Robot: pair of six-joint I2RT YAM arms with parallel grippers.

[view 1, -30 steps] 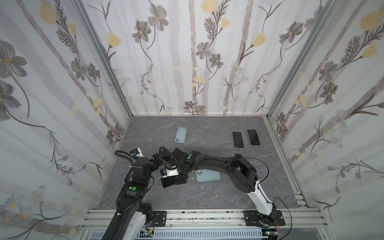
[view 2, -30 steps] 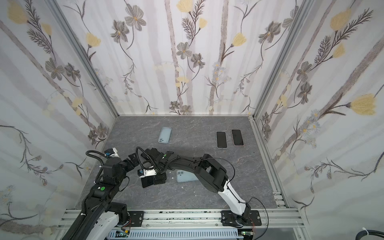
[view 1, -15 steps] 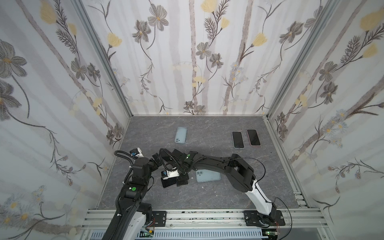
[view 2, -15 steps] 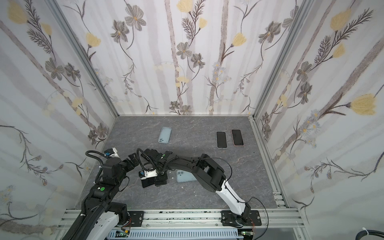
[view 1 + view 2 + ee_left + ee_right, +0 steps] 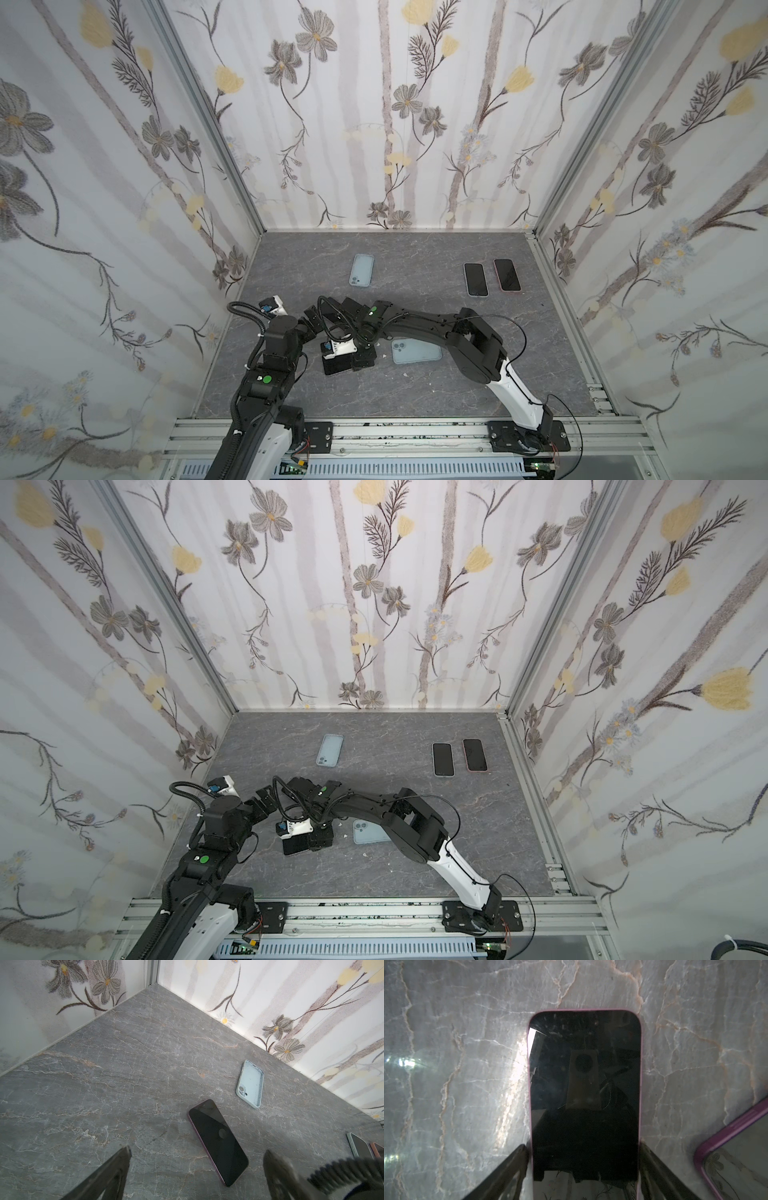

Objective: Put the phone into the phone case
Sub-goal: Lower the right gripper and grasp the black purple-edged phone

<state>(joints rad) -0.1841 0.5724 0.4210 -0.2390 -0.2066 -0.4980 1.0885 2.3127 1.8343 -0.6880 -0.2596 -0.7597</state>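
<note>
Right fingers (image 5: 510, 1172) are narrowing astride the pink-edged phone (image 5: 584, 1095) for a side pinch, contact unclear. Left fingers (image 5: 112, 1178) are idling wide open, empty.

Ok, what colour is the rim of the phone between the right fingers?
Pink; the phone rim shows best in the right wrist view.
</note>
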